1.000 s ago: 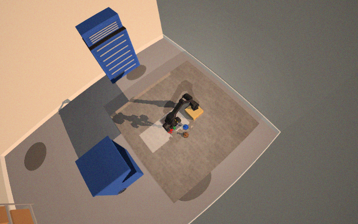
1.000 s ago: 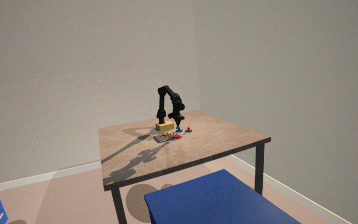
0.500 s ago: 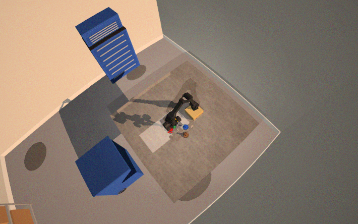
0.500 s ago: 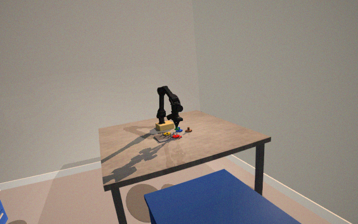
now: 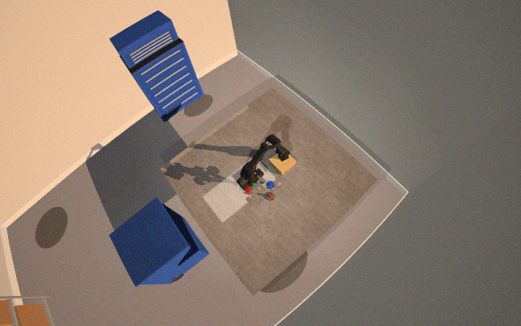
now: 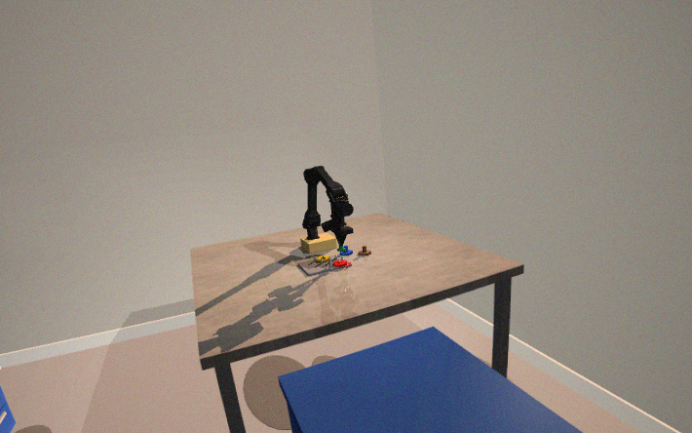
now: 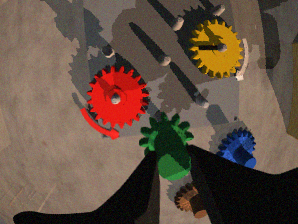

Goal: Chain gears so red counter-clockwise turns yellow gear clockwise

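My gripper is shut on the handle of the green gear. It holds the gear above the near edge of the grey board, right of the red gear in the wrist view. The red gear and the yellow gear with its black stripe sit on pegs. Empty pegs show in the wrist view, among them a middle peg and a near peg. The blue gear and the brown gear stand on the table.
The red arrow curves beside the red gear and the white arrow beside the yellow gear. The arm's yellow base block stands behind the board. Arm shadows cross the board and the table.
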`<action>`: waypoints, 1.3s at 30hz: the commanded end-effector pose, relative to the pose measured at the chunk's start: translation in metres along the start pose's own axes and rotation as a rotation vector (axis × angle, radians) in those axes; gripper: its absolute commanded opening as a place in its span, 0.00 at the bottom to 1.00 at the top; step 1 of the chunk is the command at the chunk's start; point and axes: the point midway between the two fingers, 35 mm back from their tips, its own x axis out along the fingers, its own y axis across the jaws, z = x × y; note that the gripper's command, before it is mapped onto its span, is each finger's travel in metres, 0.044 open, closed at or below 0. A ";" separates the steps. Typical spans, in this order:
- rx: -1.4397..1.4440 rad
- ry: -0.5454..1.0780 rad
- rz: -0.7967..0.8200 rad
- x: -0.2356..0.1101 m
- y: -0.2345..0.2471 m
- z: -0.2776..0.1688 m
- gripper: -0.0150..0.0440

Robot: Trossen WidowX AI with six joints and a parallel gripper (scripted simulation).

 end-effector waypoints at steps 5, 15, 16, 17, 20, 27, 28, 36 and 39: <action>-0.021 -0.003 0.004 0.001 0.001 0.000 0.25; -0.206 -0.003 0.004 0.014 0.000 0.000 0.25; -0.216 -0.003 0.003 0.016 0.000 0.000 0.25; -0.223 -0.003 0.003 0.017 0.000 0.000 0.25; -0.223 -0.003 0.003 0.022 0.001 0.001 0.25; -0.135 -0.003 0.004 0.030 0.001 0.001 0.25; -0.111 -0.003 0.004 0.032 0.001 0.001 0.25; 0.103 -0.002 0.004 0.044 0.000 0.000 0.25; 0.185 -0.002 0.004 0.042 0.000 0.001 0.25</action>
